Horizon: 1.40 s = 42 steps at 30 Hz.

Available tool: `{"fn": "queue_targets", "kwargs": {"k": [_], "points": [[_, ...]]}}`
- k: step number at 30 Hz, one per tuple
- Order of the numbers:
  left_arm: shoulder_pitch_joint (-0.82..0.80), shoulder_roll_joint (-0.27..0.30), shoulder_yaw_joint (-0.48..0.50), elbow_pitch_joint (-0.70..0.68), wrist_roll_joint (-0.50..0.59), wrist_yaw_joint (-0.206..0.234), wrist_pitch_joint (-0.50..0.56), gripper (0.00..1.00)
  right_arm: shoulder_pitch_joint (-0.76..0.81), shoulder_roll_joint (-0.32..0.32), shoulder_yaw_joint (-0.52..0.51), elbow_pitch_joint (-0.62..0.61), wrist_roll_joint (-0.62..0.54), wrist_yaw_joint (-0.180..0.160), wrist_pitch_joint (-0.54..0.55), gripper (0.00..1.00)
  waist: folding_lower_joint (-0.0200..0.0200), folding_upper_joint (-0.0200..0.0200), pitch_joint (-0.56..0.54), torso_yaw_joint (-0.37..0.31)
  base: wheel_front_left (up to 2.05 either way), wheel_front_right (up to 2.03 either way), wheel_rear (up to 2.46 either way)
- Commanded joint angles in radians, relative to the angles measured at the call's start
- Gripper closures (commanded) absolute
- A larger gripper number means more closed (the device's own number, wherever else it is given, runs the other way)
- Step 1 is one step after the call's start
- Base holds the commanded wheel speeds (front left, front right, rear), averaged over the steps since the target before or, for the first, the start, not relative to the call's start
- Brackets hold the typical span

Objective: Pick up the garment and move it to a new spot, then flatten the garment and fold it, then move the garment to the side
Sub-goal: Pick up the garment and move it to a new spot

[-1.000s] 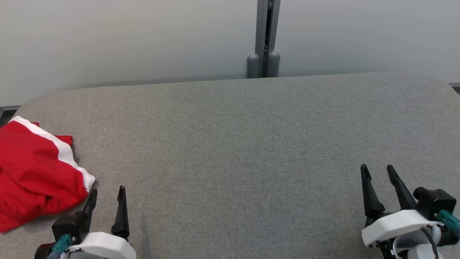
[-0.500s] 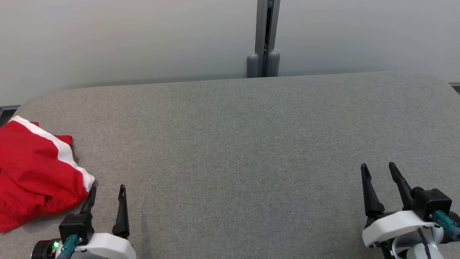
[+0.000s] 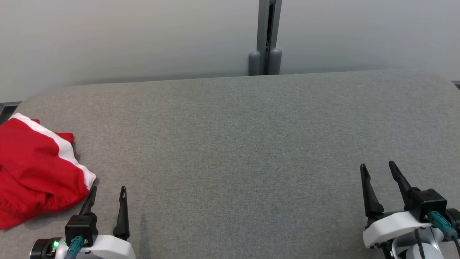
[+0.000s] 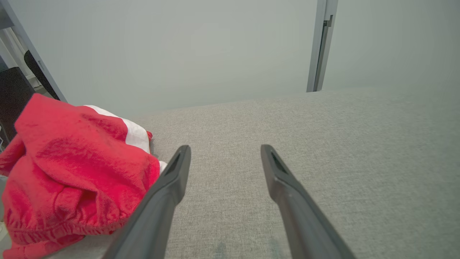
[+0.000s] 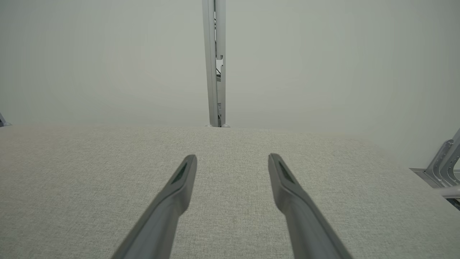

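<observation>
Crumpled at the frame's left, the red garment [image 3: 36, 169] looks soft, light and floppy; best pinched at a bunched fold. Jaws of left gripper [image 3: 108, 189] and right gripper [image 3: 377, 164] stand spread, empty.

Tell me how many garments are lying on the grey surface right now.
1. The crumpled red garment with a white stripe lies at the left edge of the grey surface, beside the left gripper. Anything under its folds would be hidden.

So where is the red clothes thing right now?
In the head view the red garment lies crumpled at the left edge of the grey table, right beside the left gripper, whose open fingers are not holding it.
</observation>
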<state>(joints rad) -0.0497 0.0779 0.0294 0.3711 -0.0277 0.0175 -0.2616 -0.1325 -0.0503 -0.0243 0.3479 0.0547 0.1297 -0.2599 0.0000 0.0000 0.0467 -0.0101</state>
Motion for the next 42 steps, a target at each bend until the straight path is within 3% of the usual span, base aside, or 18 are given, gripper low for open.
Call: {"fn": "queue_targets", "kwargs": {"k": [1, 9, 29, 35, 42], "points": [[-0.014, 0.002, 0.005, 0.002, 0.003, -0.002, -0.005, 0.0, 0.001, -0.003, -0.004, 0.003, -0.001, 0.002, -0.008, 0.0, 0.0, 0.0, 0.0, 0.006, 0.0, 0.0, 0.0], [-0.018, -0.002, 0.017, 0.007, -0.003, -0.009, -0.005, 0.0, 0.007, -0.003, 0.018, 0.006, 0.007, 0.002, -0.008, 0.0, 0.0, 0.0, 0.006, 0.072, 0.0, 0.0, 0.0], [0.026, -0.009, 0.084, 0.034, -0.019, -0.019, -0.004, 0.0, 0.01, -0.004, 0.129, 0.036, 0.036, 0.001, -0.007, 0.0, 0.0, 0.0, -0.005, 0.425, 0.0, 0.0, 0.0], [0.026, -0.011, 0.11, 0.042, -0.018, -0.024, -0.004, 0.0, 0.004, -0.004, 0.144, 0.043, 0.043, 0.001, -0.007, 0.0, 0.0, 0.0, 0.0, 0.478, 0.0, 0.0, 0.0], [0.025, -0.015, 0.128, 0.052, -0.032, -0.034, -0.004, 0.0, -0.007, -0.009, 0.152, 0.043, 0.037, 0.001, -0.007, 0.0, 0.0, 0.0, 0.02, 0.479, 0.0, 0.0, 0.0]]}}
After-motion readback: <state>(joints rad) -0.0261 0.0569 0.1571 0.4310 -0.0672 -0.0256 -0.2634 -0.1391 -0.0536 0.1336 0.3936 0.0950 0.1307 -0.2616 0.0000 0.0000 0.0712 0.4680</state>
